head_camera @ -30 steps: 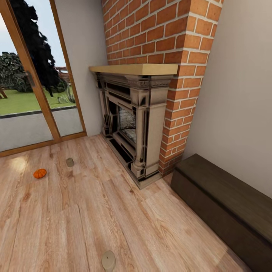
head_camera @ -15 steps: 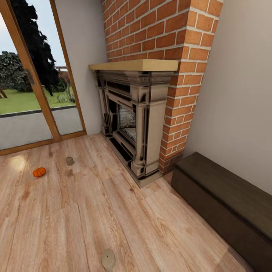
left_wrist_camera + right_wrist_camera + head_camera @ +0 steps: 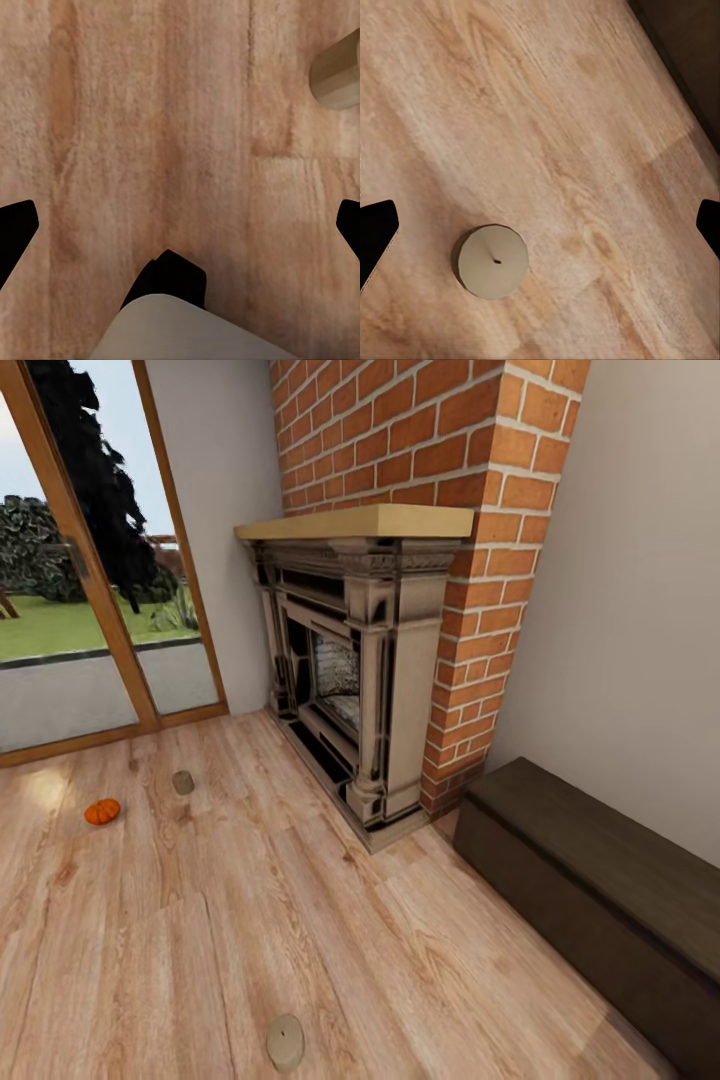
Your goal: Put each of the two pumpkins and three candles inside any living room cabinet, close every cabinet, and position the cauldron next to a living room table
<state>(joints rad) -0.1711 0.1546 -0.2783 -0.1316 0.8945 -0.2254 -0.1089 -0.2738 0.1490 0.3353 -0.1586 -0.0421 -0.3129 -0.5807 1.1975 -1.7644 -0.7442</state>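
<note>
Both jaws spread, empty; candle (image 3: 492,261) on floor (image 3: 400,940); no writing legible.

Cabinet (image 3: 600,900) cut off by the head view's right and lower edges; drawer fronts indiscernible. Far candle (image 3: 183,782) too small for detail. Another candle (image 3: 339,71) cropped in the left wrist view.

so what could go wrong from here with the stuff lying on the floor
1. The near candle lies loose on the floor just ahead; driving forward could knock or roll it away.
2. The cabinet looks shut, so it probably needs opening before anything goes in.
3. The pumpkin and far candle lie far from it, so extra trips.
</note>
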